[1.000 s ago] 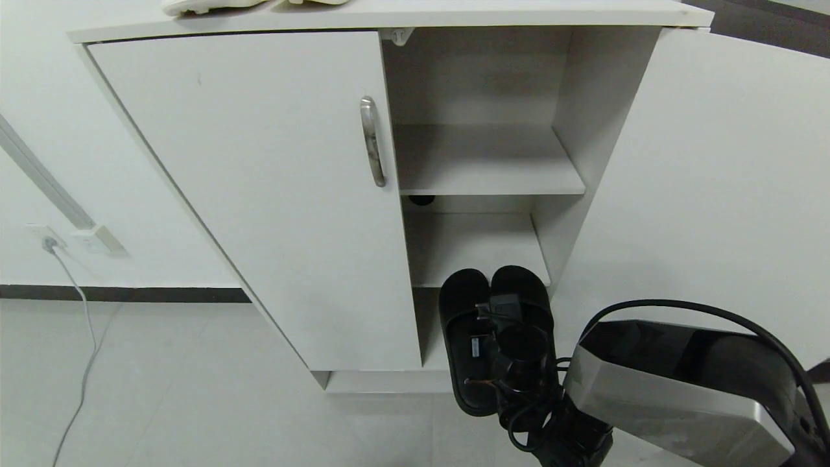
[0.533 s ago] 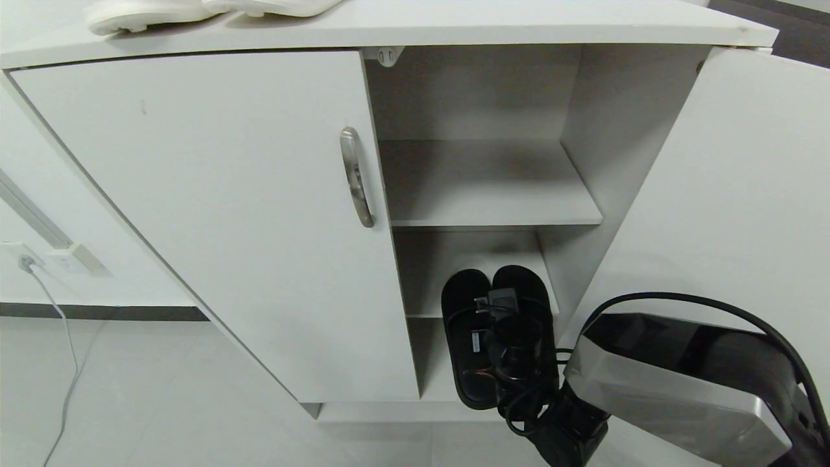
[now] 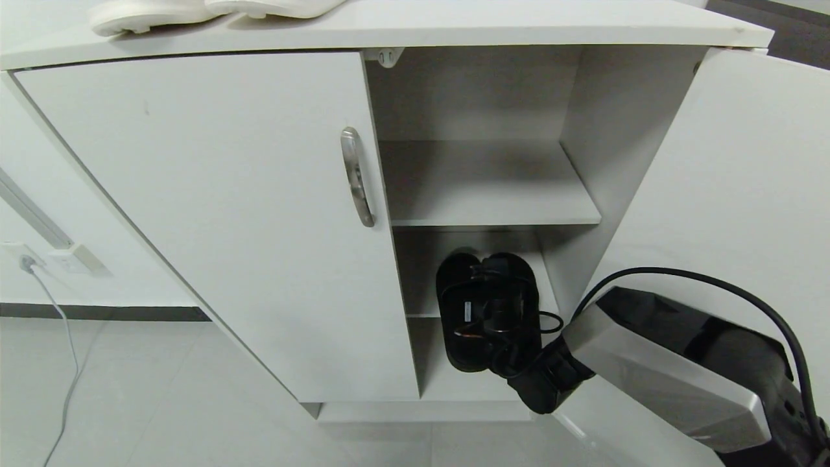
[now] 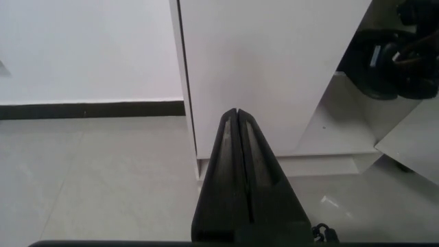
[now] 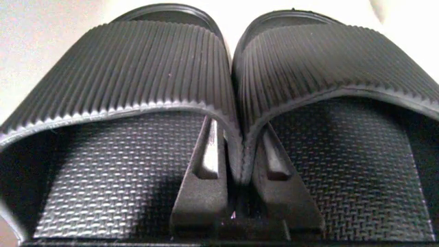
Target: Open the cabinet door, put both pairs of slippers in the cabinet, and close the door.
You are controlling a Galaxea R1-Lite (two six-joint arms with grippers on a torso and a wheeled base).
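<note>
**While black pair sits at the shelf mouth, white pair waits on top**

Head view: as the right-hand leaf of the cabinet point(image 3: 402, 26) stands swung wide, the compartment behind the open door point(image 3: 733, 168) is accessible. The closed door point(image 3: 227, 214) on the left is shut, its handle point(image 3: 356, 176) untouched. The right gripper point(image 3: 487, 279) is clamped on the black slippers point(image 3: 463, 311), which are held side by side as one bundle. Their long axis runs near to far, toes pointing into the cabinet. The toe half lies over the lower shelf point(image 3: 550, 285); the heel half overhangs its front edge toward the robot. Whether the soles rest on the board cannot be told. The white slippers point(image 3: 194, 10) lie on the cabinet top at far left, well apart from both arms.

Left wrist view: the left gripper point(image 4: 236, 120) has its fingers pressed together, holding nothing. It is well above the floor point(image 4: 89, 178), facing the bottom of the closed door, with the black slippers off to its right.

Right wrist view: the fingers point(image 5: 206, 165) pinch the two touching inner walls of the pair.

Assessment: placement looks part done. The pair needs to go farther in along its own axis. The left arm looks nearer the white pair.
</note>
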